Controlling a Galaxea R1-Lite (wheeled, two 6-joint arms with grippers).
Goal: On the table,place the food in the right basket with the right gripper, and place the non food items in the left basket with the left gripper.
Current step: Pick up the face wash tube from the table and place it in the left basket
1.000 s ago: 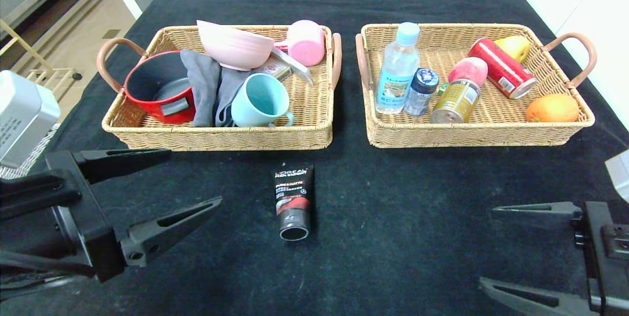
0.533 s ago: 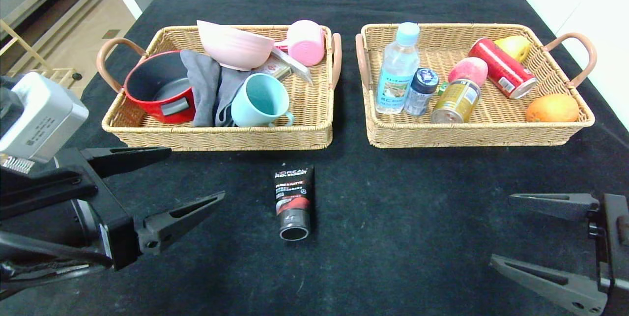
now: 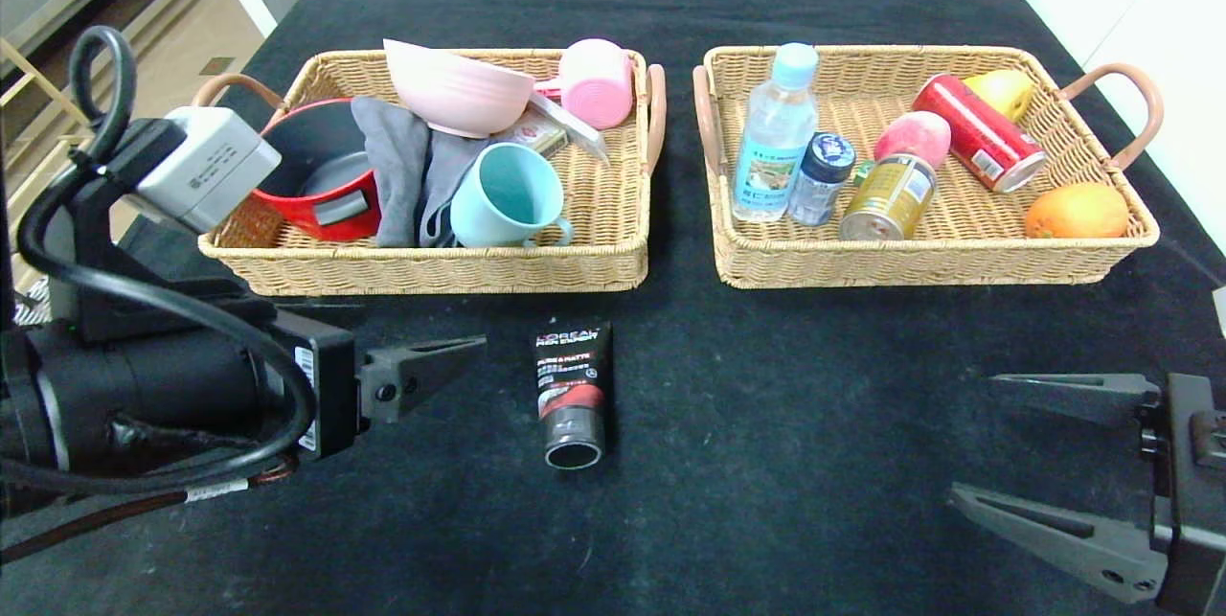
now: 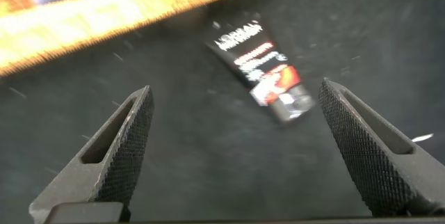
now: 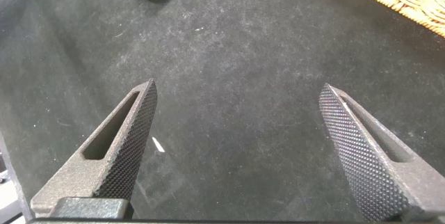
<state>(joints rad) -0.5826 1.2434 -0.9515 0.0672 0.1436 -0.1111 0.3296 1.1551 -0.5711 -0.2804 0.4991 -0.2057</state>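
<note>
A black L'Oreal tube (image 3: 572, 391) with a red band lies on the black table (image 3: 766, 405) in front of the two wicker baskets, cap toward me. My left gripper (image 4: 233, 95) is open just left of it, one finger (image 3: 421, 372) pointing at the tube (image 4: 261, 71) without touching it. The left basket (image 3: 421, 271) holds the grey towel (image 3: 407, 166) and pink bowl (image 3: 455, 89). The right basket (image 3: 919, 266) holds the water bottle (image 3: 776, 132), blue-lidded jar (image 3: 821, 177) and gold can (image 3: 889, 197). My right gripper (image 3: 972, 439) hangs open and empty at the near right.
Also in the left basket are a red pot (image 3: 306, 171), teal mug (image 3: 508, 194) and pink ribbed cup (image 3: 596, 81). The right basket also has a red can (image 3: 979, 132), peach (image 3: 912, 137), yellow fruit (image 3: 1001, 89) and orange (image 3: 1075, 211).
My left arm has swung in from the left edge toward the tube and turned at the wrist, still open. The right gripper drifted slightly rightward and stayed open.
</note>
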